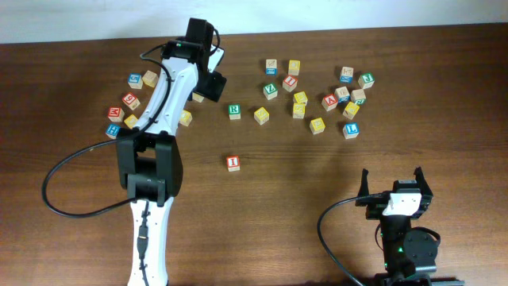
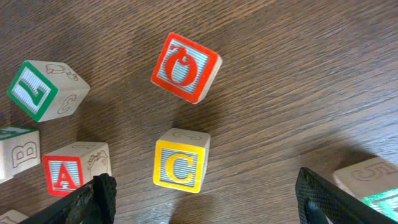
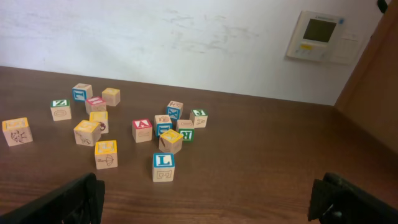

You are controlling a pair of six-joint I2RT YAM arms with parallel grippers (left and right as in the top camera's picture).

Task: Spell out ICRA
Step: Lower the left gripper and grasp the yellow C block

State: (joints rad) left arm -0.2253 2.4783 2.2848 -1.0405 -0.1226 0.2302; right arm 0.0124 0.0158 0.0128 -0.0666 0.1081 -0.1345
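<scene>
The left fingers (image 2: 99, 199) are seen spread wide with nothing gripped. The yellow C cube (image 2: 180, 165) is found upright on the worktop (image 1: 262, 230) between these fingers, just ahead of their tips, with clear gaps on both sides. The red A cube (image 2: 65, 174) is placed just outside one of them, close against its tip. A red cube with a round letter (image 2: 185, 67) is seen farther ahead of the fingers, tilted on the wood, and a green Z cube (image 2: 34, 90) is set off beyond the A cube. From overhead, the green R cube (image 1: 234, 111) is seen near the left fingers, off to one side, while the red I cube (image 1: 232, 162) is left alone on bare wood, well apart from both pairs of fingers. The right fingers (image 3: 74, 199) are held fully apart and empty, and a cluster of cubes (image 3: 99, 124) is spread well ahead of them, a blue L cube (image 3: 163, 160) being nearest.
</scene>
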